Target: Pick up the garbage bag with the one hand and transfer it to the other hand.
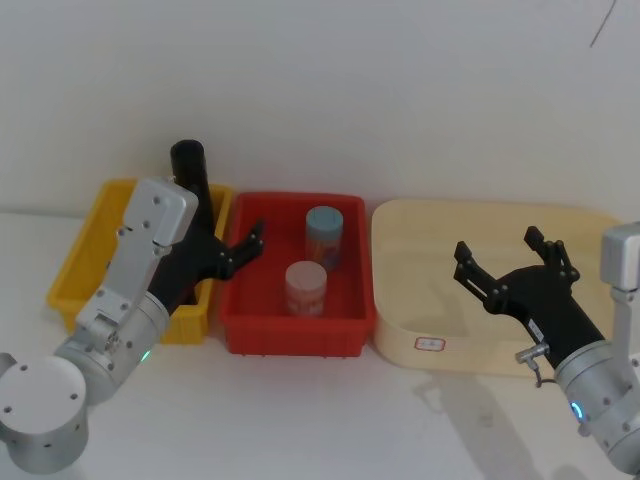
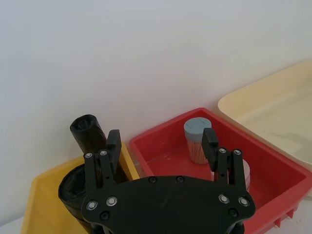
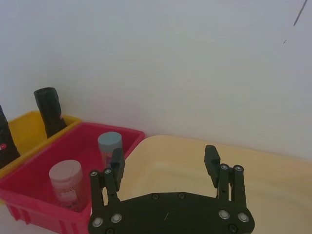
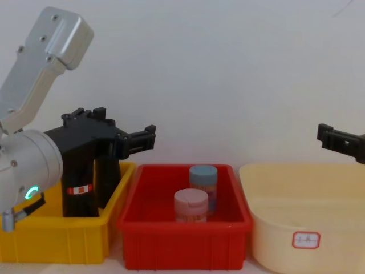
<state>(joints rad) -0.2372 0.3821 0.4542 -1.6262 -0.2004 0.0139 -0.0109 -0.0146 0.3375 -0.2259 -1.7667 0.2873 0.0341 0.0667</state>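
Rolls of black plastic stand upright in the yellow bin (image 4: 57, 240), which likely explains why the left pincer (image 2: 162, 141), on the arm with the green ring light, hangs above that bin's inner wall with its jaws spread wide: from there it can come down over a roll's top instead of digging in from the side. The garbage bag (image 4: 78, 200), the short thick roll with the red-and-white label band, stands below this pincer and a little to its outer side. The taller plain roll (image 1: 188, 165) rises just beyond the pincer's outer finger, close beside the bag; whether the two touch I cannot tell. The inner finger reaches over the red bin (image 4: 182, 245), where a blue-capped jar (image 1: 324, 235) and a pink-capped jar (image 1: 305, 288) stand below and ahead of it, so the pincer seems to need a shift outward before it descends. With the rolls so close, the wide jaws could catch the plain roll too. The right pincer (image 1: 498, 250), on the blue-lit arm, hovers over the cream tray (image 4: 274, 228), well apart from the left one, jaws equally wide and pointing forward, apparently held ready to receive the bag.
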